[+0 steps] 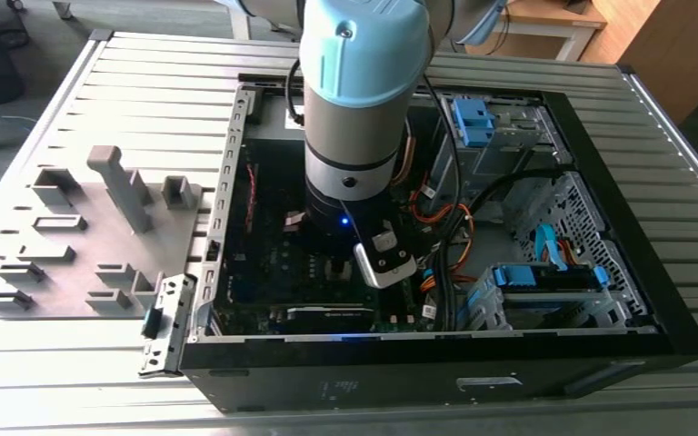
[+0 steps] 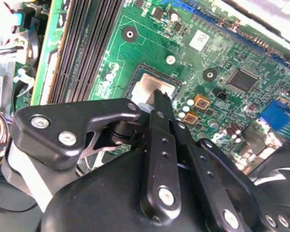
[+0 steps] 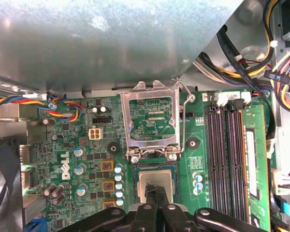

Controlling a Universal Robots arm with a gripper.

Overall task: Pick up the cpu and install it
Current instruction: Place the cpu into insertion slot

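Little open room is left around the cpu (image 3: 157, 178), which lies flat in the dark square socket of the motherboard (image 2: 150, 34), dull silver face up, its edges square to the socket's rim. On one side a row of small blue-topped capacitors (image 3: 118, 181) stands just beside the socket. On the opposite side, past a few more capacitors, run the long black memory slots (image 3: 227, 159), one holding a green module. The metal load frame (image 3: 152, 121) is folded back off the socket at its hinge, and its wire lever (image 3: 183, 116) runs along one edge of it. Beyond them a grey sheet-metal wall (image 3: 111, 43) closes that side. Bundles of coloured cables (image 3: 280, 63) crowd the corner near the memory slots. In the exterior view the arm (image 1: 355, 109) reaches straight down into the open computer case (image 1: 446, 350), whose black walls ring it. The grey tray (image 1: 70, 227) of raised blocks lies outside on the slatted table (image 1: 143, 82), toward the exterior view's left. The gripper (image 3: 153, 189) is low over the socket, its black fingers (image 2: 159, 145) drawn together with at most a thin slit between the tips and nothing pinched there. The tips sit over the cpu's face; whether they touch it cannot be told.
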